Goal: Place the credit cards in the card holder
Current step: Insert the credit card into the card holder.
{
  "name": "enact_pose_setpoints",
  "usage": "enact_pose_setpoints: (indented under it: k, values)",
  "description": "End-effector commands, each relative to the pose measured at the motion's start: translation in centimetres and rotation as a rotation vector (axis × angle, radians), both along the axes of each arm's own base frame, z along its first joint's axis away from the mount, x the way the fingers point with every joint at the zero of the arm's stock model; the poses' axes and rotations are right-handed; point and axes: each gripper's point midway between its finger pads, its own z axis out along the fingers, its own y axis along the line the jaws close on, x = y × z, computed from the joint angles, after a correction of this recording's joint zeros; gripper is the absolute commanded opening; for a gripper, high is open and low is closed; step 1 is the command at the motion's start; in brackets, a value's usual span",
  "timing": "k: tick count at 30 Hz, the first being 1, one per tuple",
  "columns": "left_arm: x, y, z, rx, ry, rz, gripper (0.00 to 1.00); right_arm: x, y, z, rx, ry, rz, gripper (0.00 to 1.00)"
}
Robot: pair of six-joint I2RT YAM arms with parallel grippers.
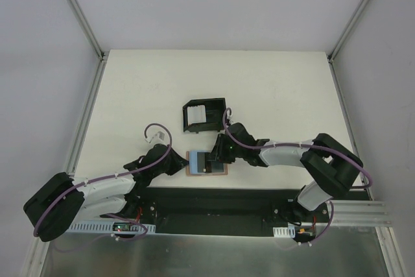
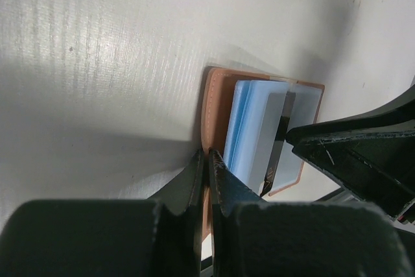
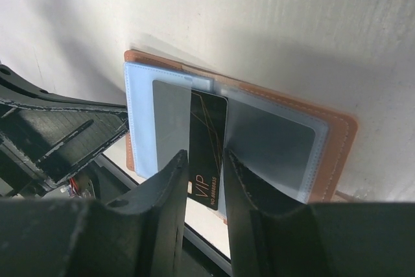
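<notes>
The tan card holder (image 1: 193, 172) lies open near the table's front edge, with clear light blue sleeves holding credit cards (image 2: 249, 128) that look grey. My left gripper (image 2: 209, 157) is shut on the card holder's (image 2: 217, 105) left leather edge. A black card marked VIP (image 3: 207, 141) lies flat in the middle of the card holder (image 3: 337, 141), partly tucked into the left sleeve. My right gripper (image 3: 204, 160) is over it, fingers apart, with the black card showing in the gap. From above, the right gripper (image 1: 216, 157) covers the holder's right half and the left gripper (image 1: 183, 163) is at its left edge.
A black open-sided box (image 1: 204, 115) with white cards in it stands just behind the card holder. The table's front edge and the dark base rail (image 1: 214, 202) run right below the holder. Metal frame rails (image 1: 84, 128) border the table's sides.
</notes>
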Motion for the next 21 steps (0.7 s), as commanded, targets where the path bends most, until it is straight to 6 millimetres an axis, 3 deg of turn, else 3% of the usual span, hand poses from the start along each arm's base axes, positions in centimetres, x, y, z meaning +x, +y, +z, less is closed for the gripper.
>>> enact_pose_setpoints:
  k: [1,15,21]
  values:
    - [-1.2,0.9,-1.8,0.061,0.067,-0.024,0.00,-0.3,0.8,0.4,-0.012,-0.003,0.042,0.31]
    - [-1.3,0.7,-1.7,0.054,0.068,-0.034,0.00,-0.6,4.2,2.1,0.064,-0.004,0.128,0.27]
    - [-1.3,0.9,-1.6,0.056,0.062,-0.028,0.00,0.0,2.4,2.1,0.000,-0.049,0.079,0.27]
